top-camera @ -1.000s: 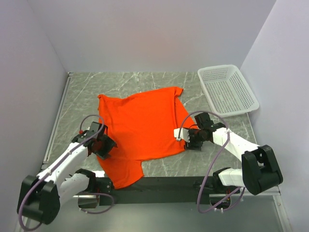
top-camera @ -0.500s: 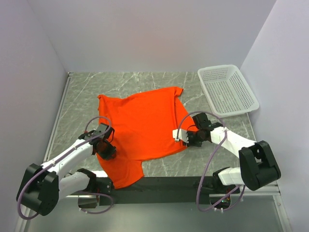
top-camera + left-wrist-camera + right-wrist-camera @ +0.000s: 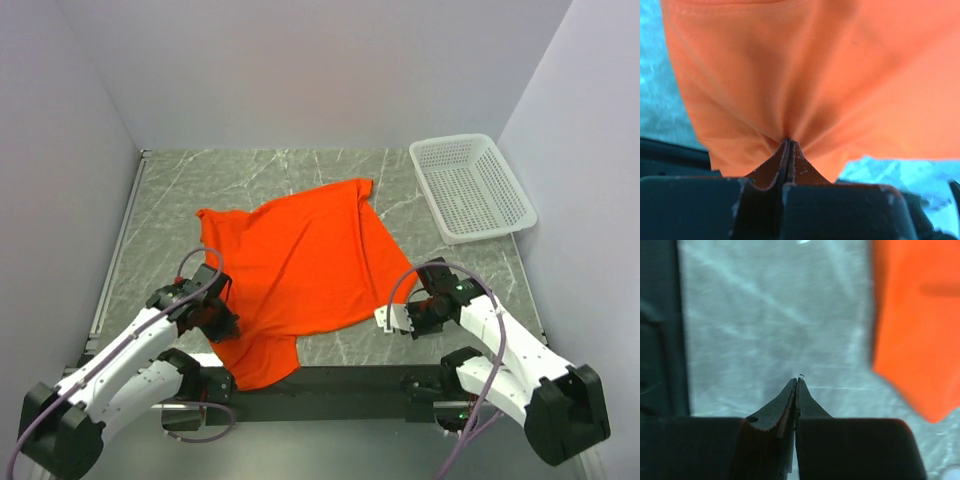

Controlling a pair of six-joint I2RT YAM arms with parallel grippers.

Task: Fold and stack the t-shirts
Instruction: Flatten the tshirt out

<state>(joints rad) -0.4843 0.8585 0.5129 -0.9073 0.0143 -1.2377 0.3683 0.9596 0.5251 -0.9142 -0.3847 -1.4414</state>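
Basket (image 3: 472, 187) stands well apart from t-shirt (image 3: 300, 265).

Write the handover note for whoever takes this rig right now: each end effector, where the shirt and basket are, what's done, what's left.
Left end effector: shut on the t-shirt, pinching a fold of cloth at its near left edge.
Right end effector: shut on nothing, over bare table just off the shirt's near right corner.
T-shirt: spread open mid-table, rumpled, one part hanging over the near edge. Only one shirt is in view.
Basket: far right corner, no shirt in it.
Done: no fold yet.
Left: probably reopen the right end effector and take the right edge, then fold and stack.
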